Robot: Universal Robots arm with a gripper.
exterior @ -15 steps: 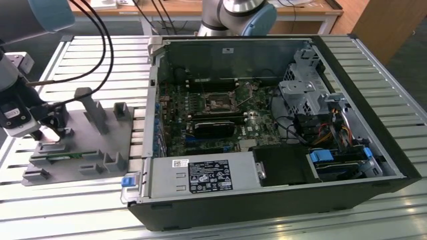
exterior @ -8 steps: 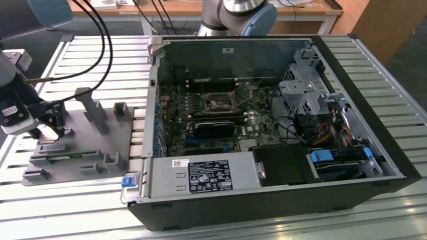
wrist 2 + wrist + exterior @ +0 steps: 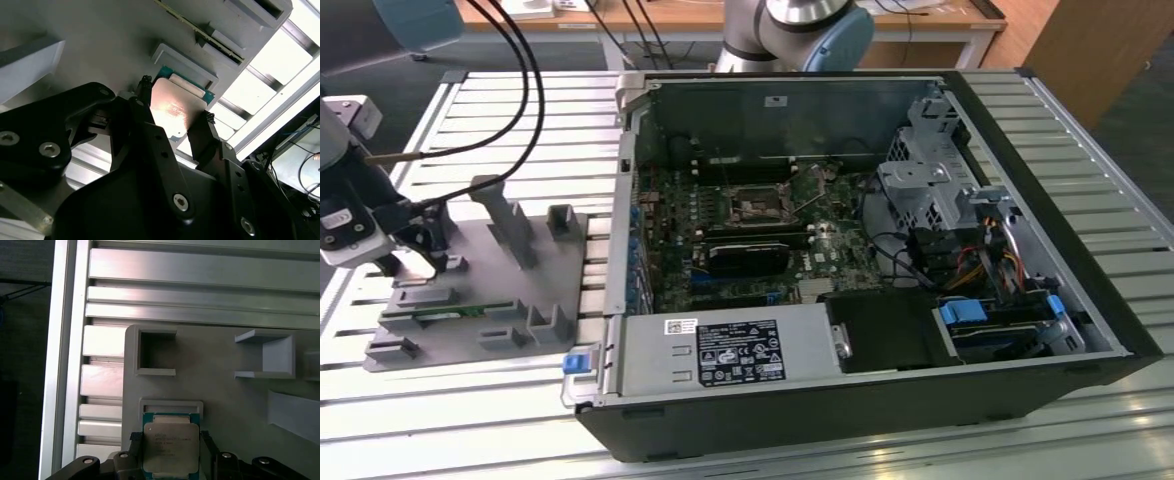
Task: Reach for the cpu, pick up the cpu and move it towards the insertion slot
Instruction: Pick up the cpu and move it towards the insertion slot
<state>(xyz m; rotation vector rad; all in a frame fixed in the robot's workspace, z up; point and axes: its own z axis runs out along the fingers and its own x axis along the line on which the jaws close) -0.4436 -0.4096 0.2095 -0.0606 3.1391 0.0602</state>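
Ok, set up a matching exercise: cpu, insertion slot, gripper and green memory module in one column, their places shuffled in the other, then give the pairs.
1. cpu
2. insertion slot
3. gripper
4. green memory module

A. on the motherboard inside the open computer case
B. lying in a long holder on the grey fixture
C. seated in a grey fixture pocket, silver top up
D. poised right at the cpu, over the grey fixture

Pairs: 1-C; 2-A; 3-D; 4-B

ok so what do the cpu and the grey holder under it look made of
The cpu: silvery metal top with a soft sheen, on a green board edge. The grey holder: matte, even grey with moulded pockets, probably plastic.
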